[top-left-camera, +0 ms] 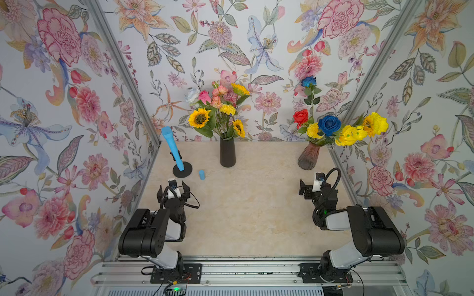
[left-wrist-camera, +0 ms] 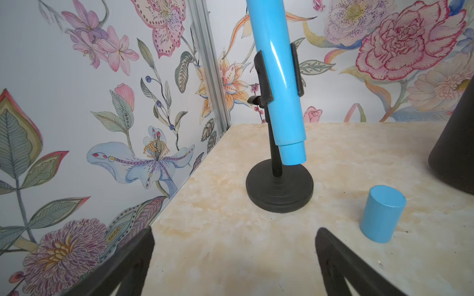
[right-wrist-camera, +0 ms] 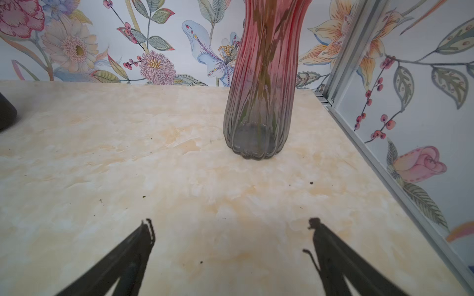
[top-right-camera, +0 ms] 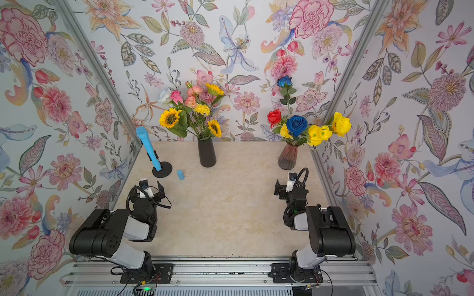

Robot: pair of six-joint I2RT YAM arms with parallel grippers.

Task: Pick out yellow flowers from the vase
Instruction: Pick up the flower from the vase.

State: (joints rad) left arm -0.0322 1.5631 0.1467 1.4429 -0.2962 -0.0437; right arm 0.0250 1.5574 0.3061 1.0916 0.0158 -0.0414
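A black vase (top-left-camera: 227,152) at the back middle holds yellow sunflowers (top-left-camera: 199,118), a yellow pompom (top-left-camera: 227,109) and pink roses. At the back right, a ribbed pink glass vase (top-left-camera: 309,156) holds yellow flowers (top-left-camera: 347,135) among blue and red roses; its lower part shows in the right wrist view (right-wrist-camera: 261,89). My left gripper (top-left-camera: 174,189) (left-wrist-camera: 234,238) is open and empty, above the table just in front of the microphone stand. My right gripper (top-left-camera: 316,185) (right-wrist-camera: 230,225) is open and empty, a short way in front of the glass vase.
A blue microphone (top-left-camera: 170,146) leans in a black stand (left-wrist-camera: 279,189) at the back left. A small blue cylinder (top-left-camera: 201,174) stands beside it, just ahead of my left gripper. Floral walls with metal rails close in the table (top-left-camera: 243,205) on three sides.
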